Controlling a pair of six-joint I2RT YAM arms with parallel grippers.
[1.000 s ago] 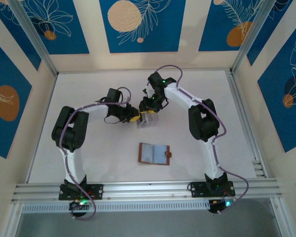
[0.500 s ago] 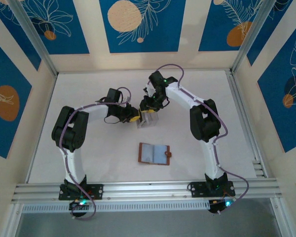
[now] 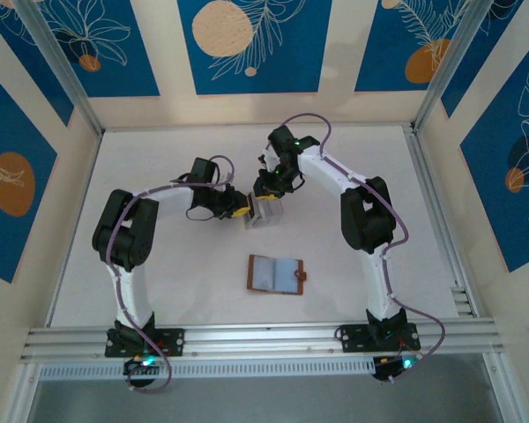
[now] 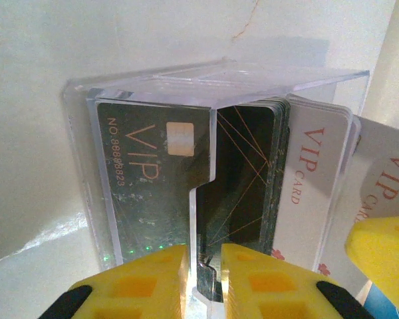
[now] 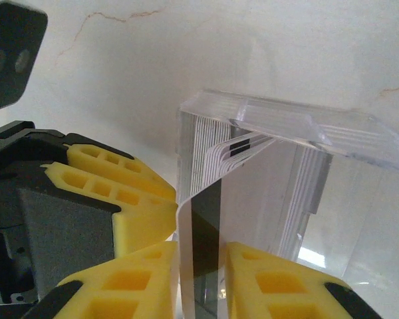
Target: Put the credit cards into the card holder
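Note:
The card holder [image 3: 276,274], a brown wallet, lies open on the table in front of both arms, its bluish-grey pockets facing up. Behind it, the clear slotted stand [image 3: 266,217] holds the credit cards: dark VIP cards [image 4: 146,179] and white VIP cards [image 4: 309,179]. My left gripper [image 4: 204,256] is shut on the stand's clear divider wall [image 4: 213,143], with a dark card's edge beside it. My right gripper [image 5: 201,249] is closing around a white card with a black stripe [image 5: 206,219], which bows out from the stack in the stand [image 5: 306,126].
Both grippers crowd the stand, the left gripper [image 3: 247,212] at its left and the right gripper [image 3: 267,196] behind it. Their yellow fingers [image 5: 113,179] nearly touch. White table [image 3: 159,273] stretches around the wallet, and an aluminium rail [image 3: 264,335] runs along the near edge.
The right wrist has shifted slightly to the right, and its fingers are closing around the white card. The left arm and the wallet have not moved.

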